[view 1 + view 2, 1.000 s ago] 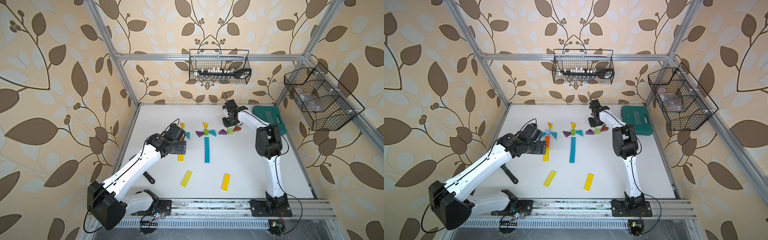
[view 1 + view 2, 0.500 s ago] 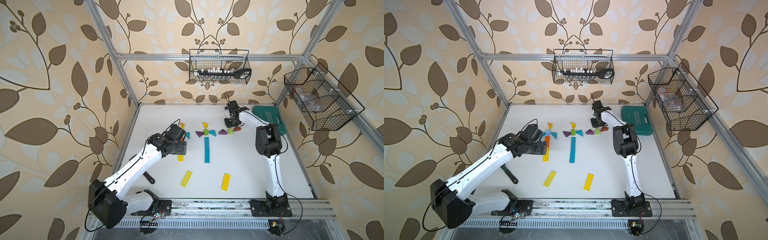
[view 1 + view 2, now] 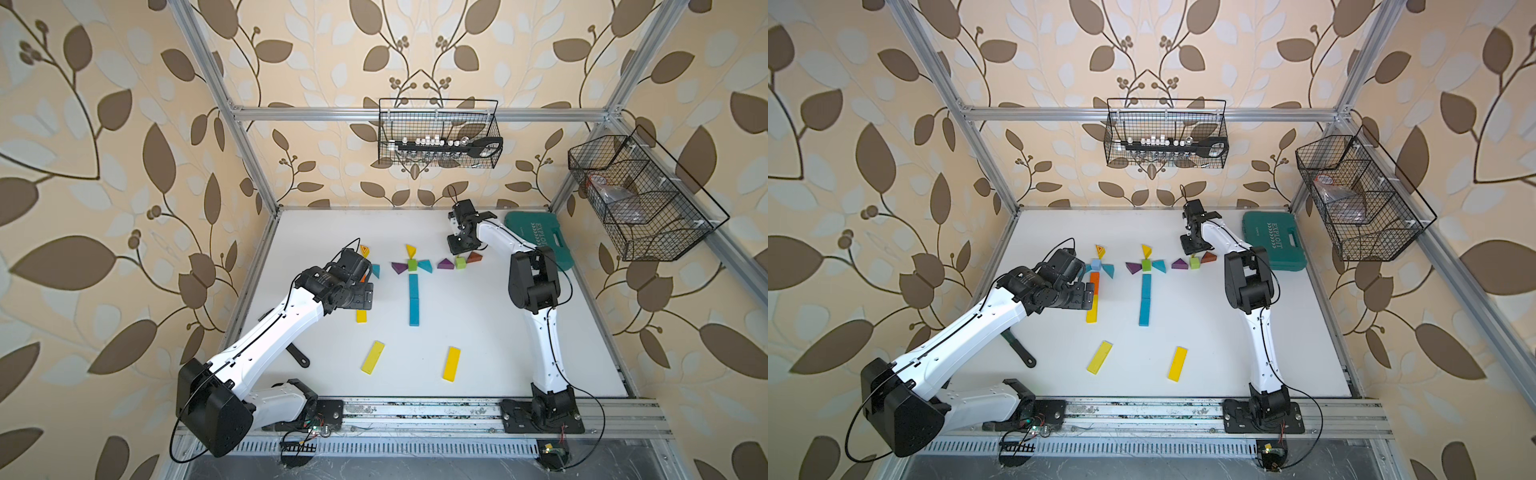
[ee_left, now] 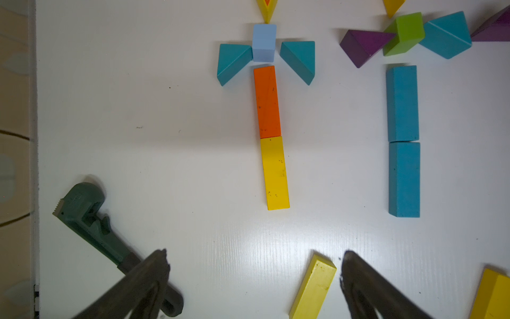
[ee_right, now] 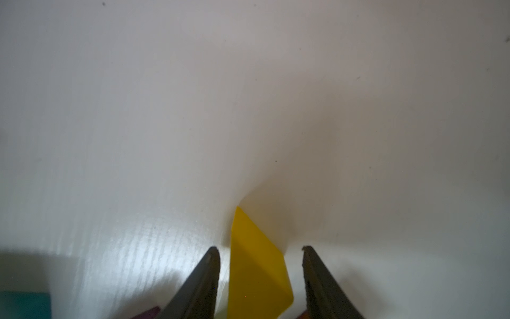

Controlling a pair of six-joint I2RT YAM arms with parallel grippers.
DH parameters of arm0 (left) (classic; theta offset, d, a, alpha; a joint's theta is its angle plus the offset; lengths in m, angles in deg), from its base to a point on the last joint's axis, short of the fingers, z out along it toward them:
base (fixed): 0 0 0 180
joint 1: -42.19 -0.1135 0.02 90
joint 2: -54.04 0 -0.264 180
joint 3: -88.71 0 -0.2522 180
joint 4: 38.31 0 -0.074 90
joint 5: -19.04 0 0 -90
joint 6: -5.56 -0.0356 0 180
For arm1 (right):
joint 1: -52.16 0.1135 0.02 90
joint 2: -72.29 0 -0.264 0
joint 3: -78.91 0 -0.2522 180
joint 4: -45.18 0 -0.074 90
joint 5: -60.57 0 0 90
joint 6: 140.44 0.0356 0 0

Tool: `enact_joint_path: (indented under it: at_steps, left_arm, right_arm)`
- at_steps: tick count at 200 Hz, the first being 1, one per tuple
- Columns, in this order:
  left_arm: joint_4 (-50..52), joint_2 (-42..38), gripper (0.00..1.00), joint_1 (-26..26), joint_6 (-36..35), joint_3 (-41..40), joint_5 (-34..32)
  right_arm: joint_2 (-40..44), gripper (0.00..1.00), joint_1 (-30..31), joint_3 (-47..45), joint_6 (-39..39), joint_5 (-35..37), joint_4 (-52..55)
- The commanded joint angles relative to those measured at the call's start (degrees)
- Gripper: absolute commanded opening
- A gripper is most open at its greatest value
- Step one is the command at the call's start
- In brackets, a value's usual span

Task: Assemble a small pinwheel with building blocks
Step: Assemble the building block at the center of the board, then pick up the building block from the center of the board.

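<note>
Hovering just beside the teal tool case (image 3: 536,237), the right gripper (image 5: 259,248) straddles a yellow wedge (image 5: 256,265). Jaws narrowly parted, a gap each side, not gripping. The wedge is hidden under the gripper in both top views. It sits by the green cube (image 3: 460,262) nearest the case, with a purple wedge (image 3: 445,264) and a brown wedge (image 3: 474,257) flanking that cube. Farther from the case lies the blue-stemmed pinwheel (image 3: 413,291), then the orange-and-yellow-stemmed pinwheel (image 3: 1095,286). Left gripper (image 4: 254,256) is well apart from the case, near that last stem, jaws wide, empty. A yellow bar (image 3: 372,357) and a second yellow bar (image 3: 451,363) lie loose on the white table (image 3: 498,353), well away from the case.
</note>
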Motion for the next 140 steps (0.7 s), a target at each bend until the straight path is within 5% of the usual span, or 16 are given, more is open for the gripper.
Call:
enact_joint_path:
  at_steps: [1,42,75,108,140]
  left_arm:
    - [2.00,-1.45,0.99,-0.69,-0.19,0.17,-0.11]
    - [2.71,-2.44,0.99,-0.69,1.37,-0.57,0.43]
    - [4.54,-1.00,0.99,-0.61,6.68,-0.84,1.85]
    - [1.42,-1.70,0.99,0.55,8.92,-4.01,8.31]
    - [0.01,-1.82,0.99,1.86,9.83,-6.92,8.87]
  right_arm:
    - [0.66,0.50,-0.19,4.40,-0.05,0.53,3.89]
    - [14.41,0.53,0.73,1.28,7.82,3.04,11.85]
    - [39.50,0.64,8.08,-33.32,21.56,4.85,4.74]
    - [62.06,0.76,23.22,-59.50,37.85,8.92,3.27]
    - [70.78,0.77,40.54,-71.51,58.37,10.15,7.69]
